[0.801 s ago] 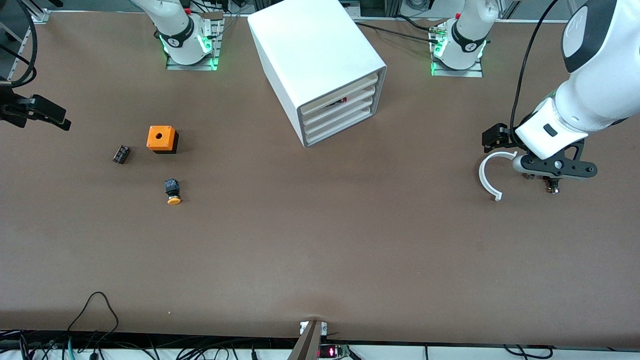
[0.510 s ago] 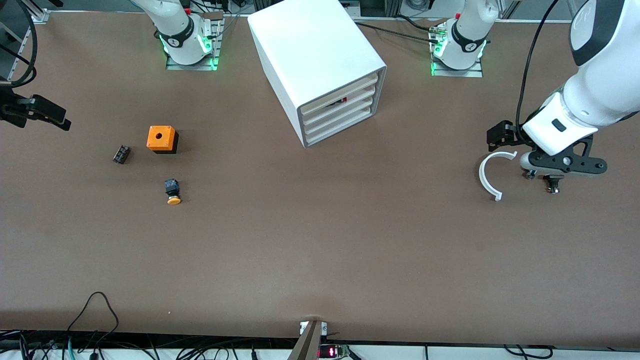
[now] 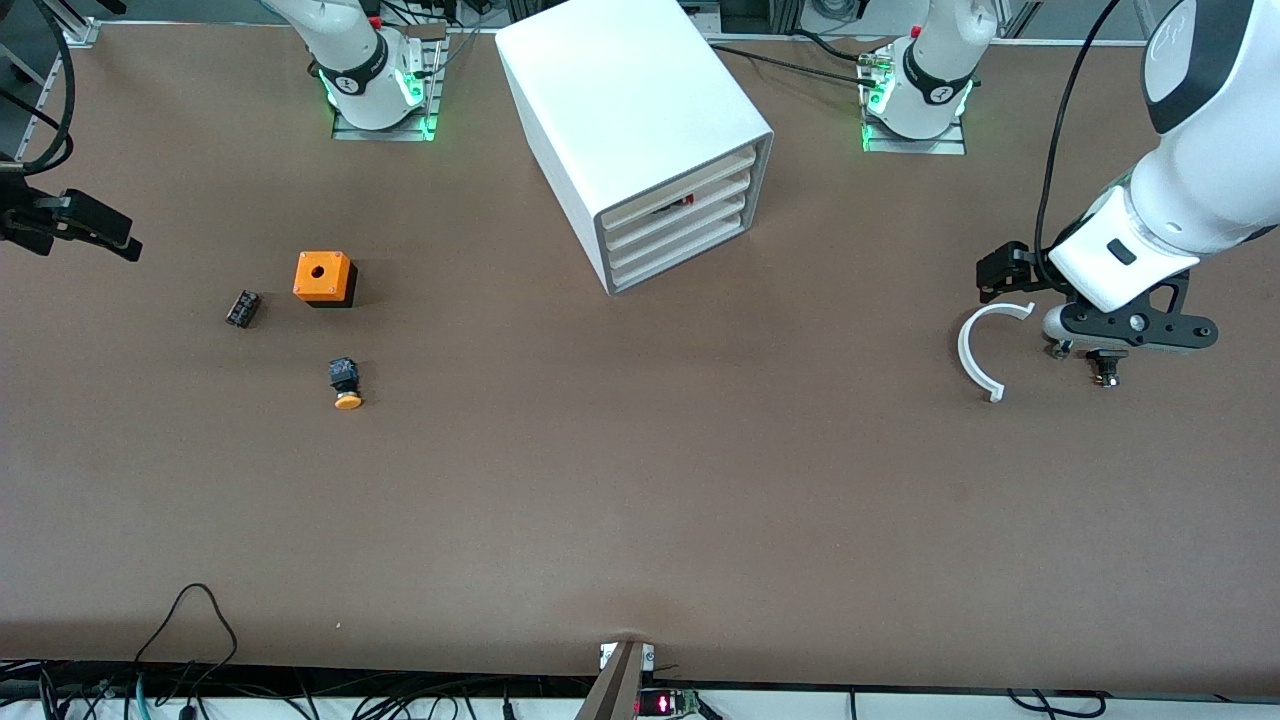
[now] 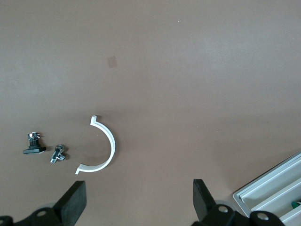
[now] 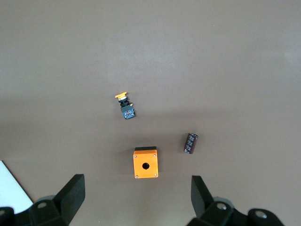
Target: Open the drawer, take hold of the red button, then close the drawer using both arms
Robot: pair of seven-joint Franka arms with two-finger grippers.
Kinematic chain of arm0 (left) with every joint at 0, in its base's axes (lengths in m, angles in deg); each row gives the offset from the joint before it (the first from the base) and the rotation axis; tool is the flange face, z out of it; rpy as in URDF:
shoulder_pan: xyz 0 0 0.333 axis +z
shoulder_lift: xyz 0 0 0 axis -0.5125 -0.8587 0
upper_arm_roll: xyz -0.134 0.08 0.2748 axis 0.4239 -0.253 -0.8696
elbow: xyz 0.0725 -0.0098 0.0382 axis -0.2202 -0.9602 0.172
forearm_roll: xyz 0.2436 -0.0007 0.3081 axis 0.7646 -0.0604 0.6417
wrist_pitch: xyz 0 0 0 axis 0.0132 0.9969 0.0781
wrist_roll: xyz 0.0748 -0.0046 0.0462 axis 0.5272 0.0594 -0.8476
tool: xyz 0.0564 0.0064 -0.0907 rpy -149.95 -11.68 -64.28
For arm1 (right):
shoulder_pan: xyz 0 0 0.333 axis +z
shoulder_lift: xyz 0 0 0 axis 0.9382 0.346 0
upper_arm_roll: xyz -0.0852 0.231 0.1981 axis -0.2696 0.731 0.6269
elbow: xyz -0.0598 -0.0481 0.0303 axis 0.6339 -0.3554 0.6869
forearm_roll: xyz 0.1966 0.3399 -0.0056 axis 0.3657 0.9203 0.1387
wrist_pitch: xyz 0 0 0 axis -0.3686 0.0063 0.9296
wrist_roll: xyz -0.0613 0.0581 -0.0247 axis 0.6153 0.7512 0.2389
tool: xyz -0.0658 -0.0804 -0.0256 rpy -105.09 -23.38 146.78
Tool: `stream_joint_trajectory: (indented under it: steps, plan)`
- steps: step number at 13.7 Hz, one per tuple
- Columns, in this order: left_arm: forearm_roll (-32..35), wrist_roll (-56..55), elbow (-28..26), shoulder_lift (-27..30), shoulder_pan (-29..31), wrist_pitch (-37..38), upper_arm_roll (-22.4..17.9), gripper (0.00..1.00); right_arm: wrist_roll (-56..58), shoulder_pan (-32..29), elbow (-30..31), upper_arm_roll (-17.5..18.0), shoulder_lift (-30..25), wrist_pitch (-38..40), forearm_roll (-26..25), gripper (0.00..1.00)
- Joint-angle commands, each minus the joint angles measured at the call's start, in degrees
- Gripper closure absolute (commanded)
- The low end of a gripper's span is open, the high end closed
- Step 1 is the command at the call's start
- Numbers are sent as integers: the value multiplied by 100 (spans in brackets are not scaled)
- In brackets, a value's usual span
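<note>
In the front view the cabinet (image 3: 640, 140) stands at the edge of the surface (image 3: 640, 500) where the arm bases are, about midway along it, with its four drawers all shut. The drawer (image 3: 676, 213) to open is the second one from the top, and a small red spot at its upper lip may be the button (image 3: 686, 200), but it is too small to be sure. I judge that the opening is not yet begun. To do it well, the left pincer (image 3: 1125, 335), which hangs over the surface near the edge at the left arm's end, should come down level with the second tray front, hook only that lip and pull straight along the cabinet's slanted axis, while the other arm steadies the box. The right pincer (image 3: 70, 225) waits over the edge at the right arm's end. In the left wrist view the left pincer's fingers (image 4: 75, 202) stand wide apart and hold nothing; below them lie one white half ring (image 4: 101, 146) and two small metal parts (image 4: 44, 148), with a corner of the cabinet showing. In the right wrist view the right pincer's fingers (image 5: 73, 195) are also spread wide and empty, over one orange box (image 5: 145, 163), one yellow-capped button (image 5: 125, 105) and one dark cylinder (image 5: 190, 142).
</note>
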Motion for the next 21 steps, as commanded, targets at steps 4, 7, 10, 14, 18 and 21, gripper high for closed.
stream_joint_trajectory:
  steps: [4, 7, 10, 14, 18, 21]
  plan:
    - [-218, 109, 36, -67, -9, -4, -14, 0, -99, 24, -41, 39, 72, 26, -124, 0]
    - [-272, 109, -25, -154, -18, 5, 12, 0, -90, 24, -93, 39, 63, -1, -115, 0]
    - [-551, 100, -279, -199, -35, 31, 48, 0, 42, 24, -120, 56, 150, 0, -71, 0]
    - [-1543, 108, -770, -480, -61, -4, 65, 0, 6, 147, -94, 417, 362, 69, -45, 0]
    - [-3317, 143, -1527, -954, -193, -126, 126, 0, -29, 595, -102, 435, 634, 61, -70, 0]
    - [-4137, 888, -2282, -1191, -369, -732, 363, 0, -63, 622, -120, 435, 722, -27, -18, 0]
